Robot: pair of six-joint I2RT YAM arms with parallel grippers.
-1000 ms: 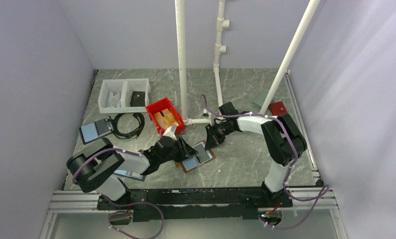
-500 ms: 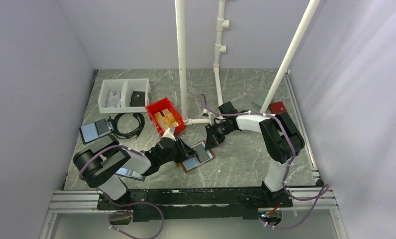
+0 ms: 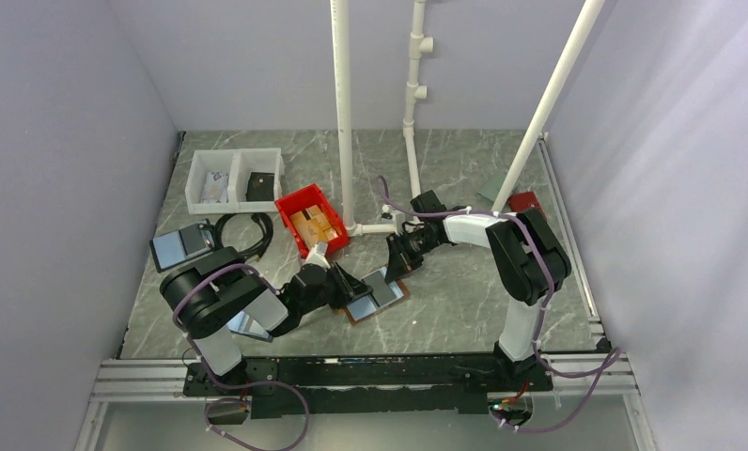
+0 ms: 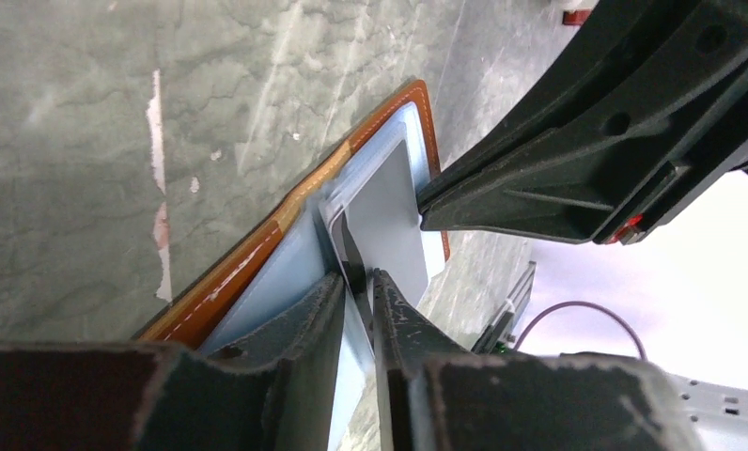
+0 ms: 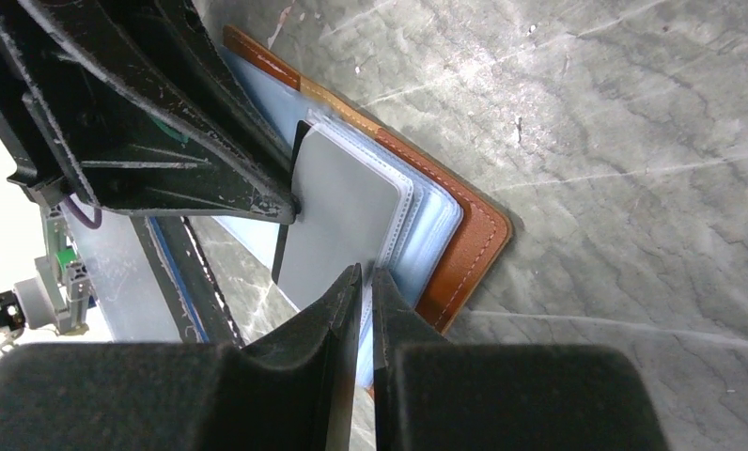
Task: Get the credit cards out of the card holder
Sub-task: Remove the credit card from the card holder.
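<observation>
Where the card holder (image 3: 368, 303) is laid: open on the marble table (image 3: 464, 282), between both arms' fingers.
Left gripper (image 4: 359, 277): closed to a thin gap, one edge of the grey card (image 5: 337, 211) pinched in it.
Right gripper (image 5: 366, 272): nearly pressed together on the card holder's clear sleeves, at the opposite edge.
Red bin (image 3: 300, 194): set farther back, apart.

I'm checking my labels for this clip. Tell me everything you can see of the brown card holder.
The card holder is a flat brown leather-like bifold with pale stitching, lying open on the marbled table. Inside are pale blue panels and clear sleeves holding a grey card. The right gripper pinches the sleeves' edge; the left gripper straddles another edge of the card with its fingers.
</observation>
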